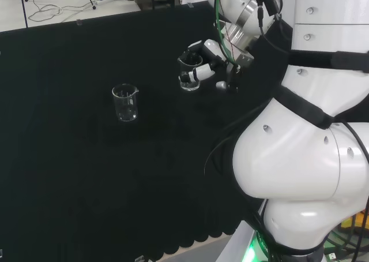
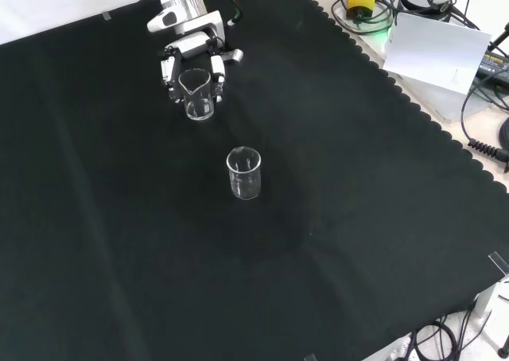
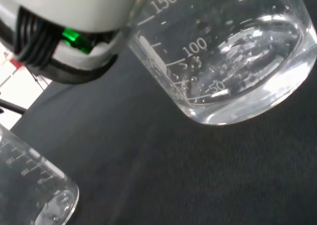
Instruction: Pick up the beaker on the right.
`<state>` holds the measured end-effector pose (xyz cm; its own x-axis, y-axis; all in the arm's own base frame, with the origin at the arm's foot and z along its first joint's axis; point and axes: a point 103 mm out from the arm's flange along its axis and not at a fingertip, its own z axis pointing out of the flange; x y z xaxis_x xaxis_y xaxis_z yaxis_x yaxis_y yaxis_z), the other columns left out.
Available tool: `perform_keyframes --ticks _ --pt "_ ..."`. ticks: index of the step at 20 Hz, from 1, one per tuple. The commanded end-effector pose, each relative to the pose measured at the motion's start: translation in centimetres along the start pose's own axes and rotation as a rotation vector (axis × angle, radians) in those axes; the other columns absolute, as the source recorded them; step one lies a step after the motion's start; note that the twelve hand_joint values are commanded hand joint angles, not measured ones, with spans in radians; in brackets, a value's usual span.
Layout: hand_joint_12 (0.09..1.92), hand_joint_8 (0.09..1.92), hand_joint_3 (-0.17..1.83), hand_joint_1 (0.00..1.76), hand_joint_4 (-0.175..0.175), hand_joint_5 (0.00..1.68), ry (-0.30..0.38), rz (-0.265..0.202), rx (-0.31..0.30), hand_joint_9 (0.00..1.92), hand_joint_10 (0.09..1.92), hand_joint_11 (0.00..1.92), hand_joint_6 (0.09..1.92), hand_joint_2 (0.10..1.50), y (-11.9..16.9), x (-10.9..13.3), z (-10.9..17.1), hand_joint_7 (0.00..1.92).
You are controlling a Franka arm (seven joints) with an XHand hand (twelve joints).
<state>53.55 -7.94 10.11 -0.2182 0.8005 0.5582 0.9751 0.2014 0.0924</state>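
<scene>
- Beaker (image 1: 189, 77) sits inside the hand (image 1: 203, 63), on or just off the black cloth (image 1: 86, 175) — contact can't be told; upright in the head and front views.
- Hand comes from the arm's white links (image 1: 300, 152) at head-view right, palm behind the beaker, fingers (image 2: 216, 68) curled round both sides of the glass wall, closed on it.
- In the front view the hand (image 2: 191, 55) reaches in from the top and the beaker (image 2: 197, 93) is held just below the palm, spout at the rim.
- Wrist view: graduation marks printed in white on the beaker (image 3: 233, 61), figures for volume steps readable; not reading further print.
- Beaker is clear glass, round, thick base, holds a little clear liquid at the bottom.
- Second beaker (image 1: 125, 102), clear and free-standing, well apart from the hand; also at (image 2: 244, 172) and (image 3: 29, 195).
</scene>
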Motion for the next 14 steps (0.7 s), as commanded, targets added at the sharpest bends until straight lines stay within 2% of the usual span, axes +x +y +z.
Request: perform_keyframes --ticks 1,7,14 --pt "0.78 0.27 0.75 1.13 0.175 1.29 -0.061 -0.021 0.067 1.65 0.17 1.27 0.7 0.61 -0.1 1.6 -1.5 1.67" --pt "0.77 0.27 0.75 1.13 0.175 1.29 -0.096 -0.043 0.115 1.65 0.17 1.26 0.69 0.6 0.0 4.3 -2.7 1.67" --pt "0.78 0.27 0.75 1.13 0.175 1.29 -0.116 -0.06 0.143 1.66 0.17 1.26 0.69 0.6 -0.2 7.2 -3.1 1.67"
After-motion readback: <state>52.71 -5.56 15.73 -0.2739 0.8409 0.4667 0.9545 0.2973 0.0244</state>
